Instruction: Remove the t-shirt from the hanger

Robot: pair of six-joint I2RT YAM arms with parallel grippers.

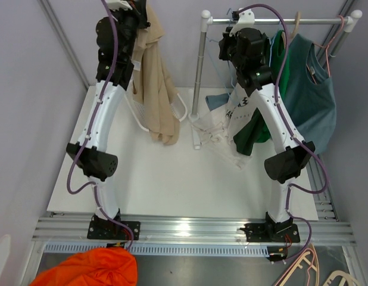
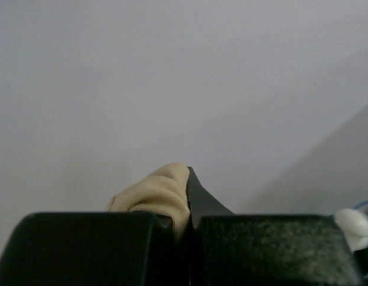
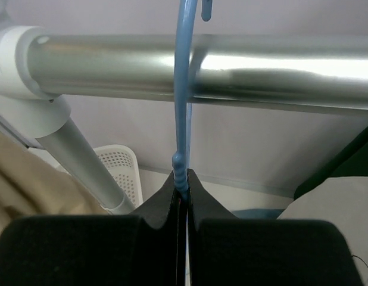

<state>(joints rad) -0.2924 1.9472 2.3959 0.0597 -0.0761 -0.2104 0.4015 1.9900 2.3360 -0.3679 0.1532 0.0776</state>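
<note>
The white table (image 1: 172,185) carries the clothes rack's white foot (image 1: 199,142), which stands right of the middle and toward the far edge. A crumpled white garment (image 1: 227,146) lies against the foot on its right side, and a pale blue cloth (image 1: 215,100) lies at the far edge behind it. Left of the foot the tail of a tan t-shirt (image 1: 163,132) hangs down to the surface, contact unclear, and an aluminium rail (image 1: 190,229) runs along the near edge.

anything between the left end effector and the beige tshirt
Nothing visible. The left end effector is already shut on the beige t-shirt, fabric pinched in its closed jaws. The shirt hangs well left of the blue hanger, which the right end effector clamps below the rail.
</note>
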